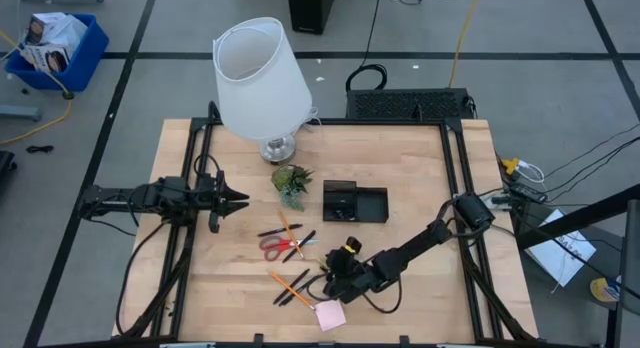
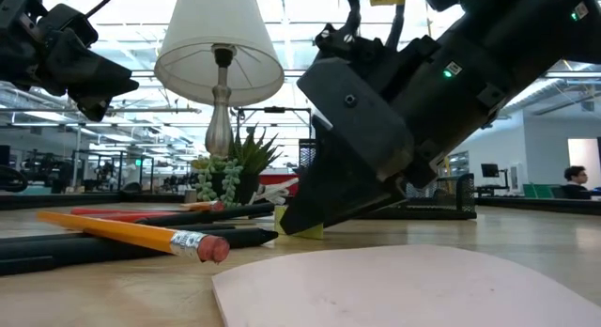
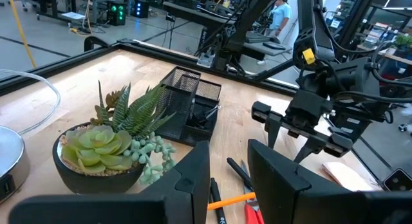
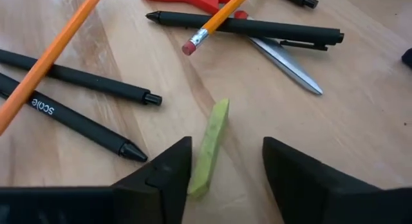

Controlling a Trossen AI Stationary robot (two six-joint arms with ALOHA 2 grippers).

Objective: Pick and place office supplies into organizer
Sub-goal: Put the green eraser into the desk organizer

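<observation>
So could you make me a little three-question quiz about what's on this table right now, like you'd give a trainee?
1. True or false: the scissors already lie in the organizer.
2. The right gripper is down at which item? A) pink sticky-note pad B) yellow-green piece C) plant
3. What stands between the lamp and the scissors?

Key
1. False: they lie on the table among the pens.
2. B: the yellow-green piece lies between its open fingers, not yet gripped.
3. The small plant.
</observation>
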